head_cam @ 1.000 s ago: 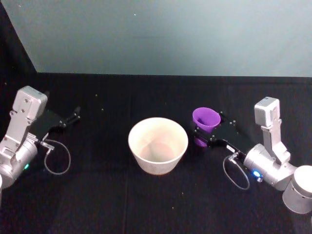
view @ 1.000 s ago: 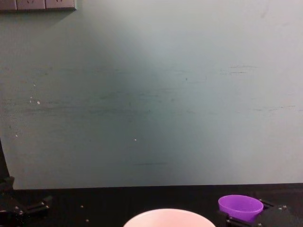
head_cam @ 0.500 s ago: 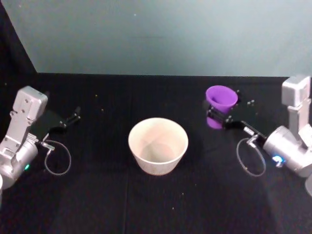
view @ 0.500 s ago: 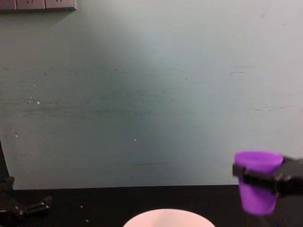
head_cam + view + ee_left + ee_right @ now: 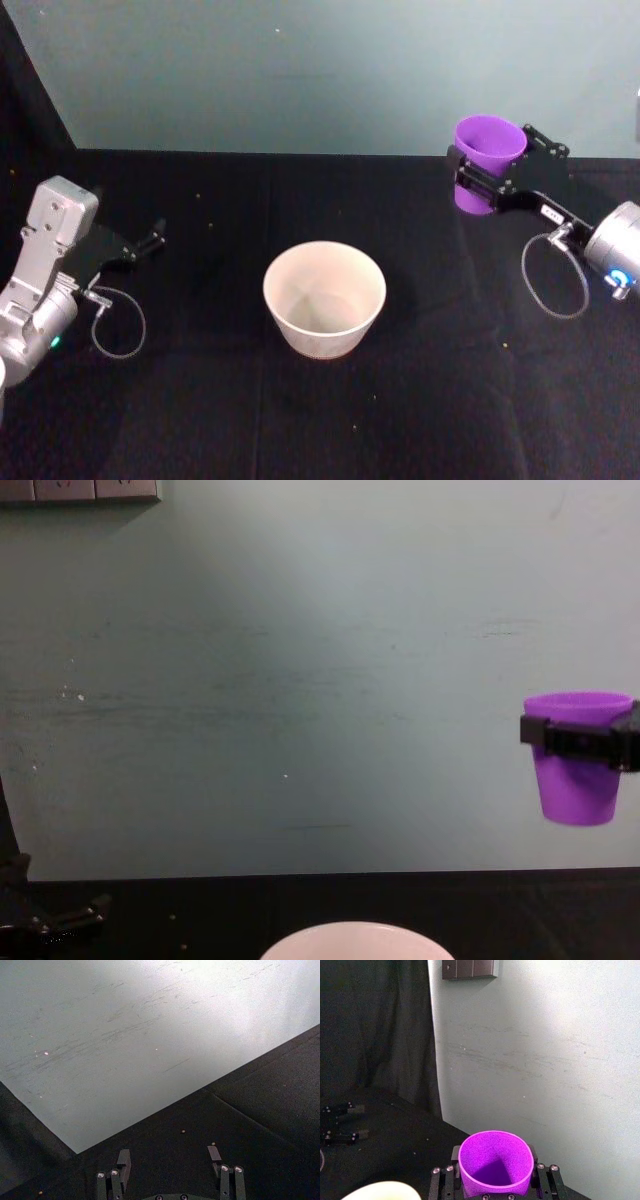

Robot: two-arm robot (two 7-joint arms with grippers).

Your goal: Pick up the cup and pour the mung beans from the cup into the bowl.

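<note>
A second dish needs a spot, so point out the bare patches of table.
Bare cloth lies between the left tool and the bowl, in front of the bowl to the near edge, and behind it to the wall. Right of the bowl is bare too, but the right tool holds the cup above its far end, the busiest spot.

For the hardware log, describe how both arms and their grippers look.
The left arm and right arm are silver-grey with rounded joint housings. The left one carries a boxy grey wrist block. A thin cable loops off each wrist. Each housing has a small light, teal on the left and blue on the right. The left gripper and right gripper are flat black with slim, silver-screwed fingers.
</note>
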